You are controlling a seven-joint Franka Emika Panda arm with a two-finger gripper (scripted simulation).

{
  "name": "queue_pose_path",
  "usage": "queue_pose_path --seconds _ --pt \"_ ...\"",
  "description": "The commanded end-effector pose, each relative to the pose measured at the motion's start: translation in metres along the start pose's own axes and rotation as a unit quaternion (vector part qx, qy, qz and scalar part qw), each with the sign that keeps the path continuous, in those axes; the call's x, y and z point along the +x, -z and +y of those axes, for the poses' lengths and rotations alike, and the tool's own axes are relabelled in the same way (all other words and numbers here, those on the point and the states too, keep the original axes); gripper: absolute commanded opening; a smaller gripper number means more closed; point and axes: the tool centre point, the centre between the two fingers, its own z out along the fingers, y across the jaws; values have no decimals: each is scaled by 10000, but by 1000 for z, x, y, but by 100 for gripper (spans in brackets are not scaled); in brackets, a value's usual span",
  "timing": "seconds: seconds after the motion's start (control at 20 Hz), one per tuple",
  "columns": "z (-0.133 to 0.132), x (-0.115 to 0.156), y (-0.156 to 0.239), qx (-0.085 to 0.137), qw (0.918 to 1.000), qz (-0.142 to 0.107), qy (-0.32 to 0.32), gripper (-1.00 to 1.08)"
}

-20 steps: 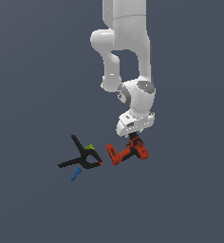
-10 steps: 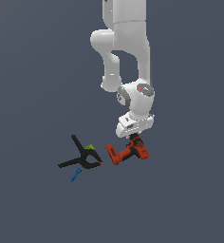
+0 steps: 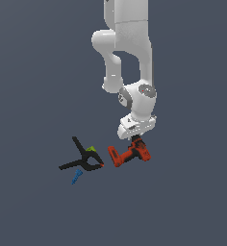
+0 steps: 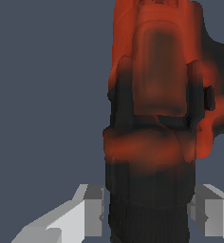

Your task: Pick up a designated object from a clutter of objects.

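Nothing is looking moved since a second ago. White arm point(image 3: 130, 53) is reaching down; its hand point(image 3: 136, 139) is sitting over the red-orange drill point(image 3: 130, 154), fingers point(image 4: 85, 211) on each side, still apart. Black clamp point(image 3: 84, 158) and tiny blue piece point(image 3: 77, 176) are lying off beside it.

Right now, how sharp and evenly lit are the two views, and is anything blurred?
Exterior view: flat, even light, no cast shadows or glare; drill and clamp small but crisp. Wrist view: drill fills the frame, soft and smeared; gripper fingers sharper.
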Motion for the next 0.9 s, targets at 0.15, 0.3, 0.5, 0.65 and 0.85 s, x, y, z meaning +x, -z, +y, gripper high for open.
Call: queue_pose_path --seconds 0.15,0.3,0.5,0.65,0.85 --pt "3 0 10 -3 10000 6 -4 -100" --pt "5 0 21 -5 10000 6 -1 -100" --pt "9 0 42 -8 10000 5 3 -100" --pt "13 -1 63 -7 10000 4 6 -100" --pt "19 -1 96 -1 10000 4 9 -100"
